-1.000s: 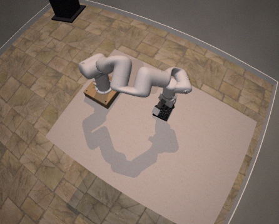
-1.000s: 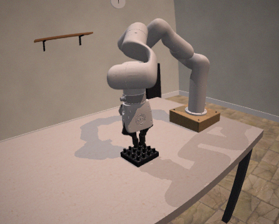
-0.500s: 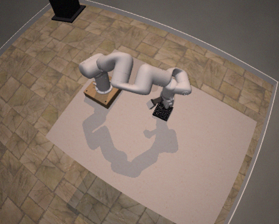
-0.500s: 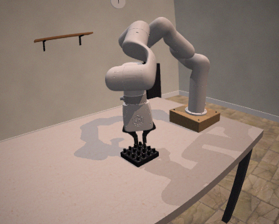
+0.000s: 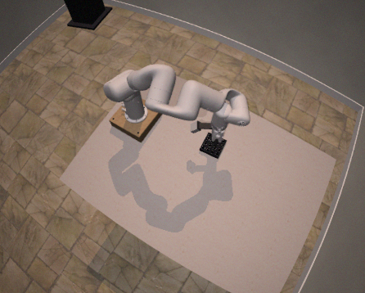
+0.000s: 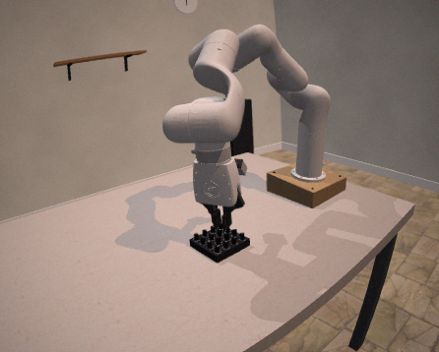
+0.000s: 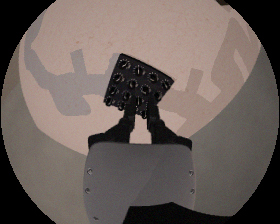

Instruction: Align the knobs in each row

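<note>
The knob box is a small black square block with several black knobs, standing on the table top. It also shows in the wrist view and in the overhead view, where the knob lines are too small to read. My gripper points straight down and hangs just above the box's rear part, its fingertips a little over the knob tops. In the wrist view the two dark fingers stand close together with a narrow gap, over the near edge of the box. Nothing is between them.
The arm's wooden base block stands on the table behind and to the right of the box. The table's curved front edge runs to the right. A dark cabinet stands on the floor far off.
</note>
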Controlling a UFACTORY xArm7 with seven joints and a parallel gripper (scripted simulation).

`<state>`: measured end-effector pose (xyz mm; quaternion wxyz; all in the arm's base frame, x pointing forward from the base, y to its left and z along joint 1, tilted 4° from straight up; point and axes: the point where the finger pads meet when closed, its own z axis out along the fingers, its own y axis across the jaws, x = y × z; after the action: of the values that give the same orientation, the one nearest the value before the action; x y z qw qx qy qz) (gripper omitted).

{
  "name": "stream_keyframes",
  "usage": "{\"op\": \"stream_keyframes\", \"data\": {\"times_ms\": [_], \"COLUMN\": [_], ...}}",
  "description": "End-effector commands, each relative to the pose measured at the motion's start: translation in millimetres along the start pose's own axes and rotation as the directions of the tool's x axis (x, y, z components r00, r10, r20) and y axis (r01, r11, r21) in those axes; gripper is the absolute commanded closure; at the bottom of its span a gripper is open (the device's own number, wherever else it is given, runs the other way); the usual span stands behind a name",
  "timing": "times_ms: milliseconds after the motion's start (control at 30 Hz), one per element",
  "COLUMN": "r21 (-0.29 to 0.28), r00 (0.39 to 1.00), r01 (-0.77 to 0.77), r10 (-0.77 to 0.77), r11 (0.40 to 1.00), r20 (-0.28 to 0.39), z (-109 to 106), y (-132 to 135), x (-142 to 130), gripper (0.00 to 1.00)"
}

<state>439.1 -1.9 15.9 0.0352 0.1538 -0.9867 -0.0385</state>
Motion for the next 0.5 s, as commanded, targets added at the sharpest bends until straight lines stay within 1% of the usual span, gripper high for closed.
{"op": "stream_keyframes", "data": {"times_ms": [0, 67, 100, 233, 467], "r21": [0.008, 0.008, 0.008, 0.007, 0.004], "r00": [0.988, 0.988, 0.969, 0.934, 0.829], "r01": [-0.155, -0.155, -0.247, -0.356, -0.56], "r10": [0.155, 0.155, 0.247, 0.356, 0.559], "r11": [0.988, 0.988, 0.969, 0.934, 0.829], "r20": [0.002, 0.002, 0.003, 0.005, 0.01], "z": [-2.0, -2.0, -2.7, -3.6, -6.1], "y": [-0.2, -0.2, -0.3, -0.4, -0.7], "x": [-0.4, -0.4, -0.3, -0.3, -1.2], "gripper": [0.81, 0.81, 0.81, 0.81, 0.81]}}
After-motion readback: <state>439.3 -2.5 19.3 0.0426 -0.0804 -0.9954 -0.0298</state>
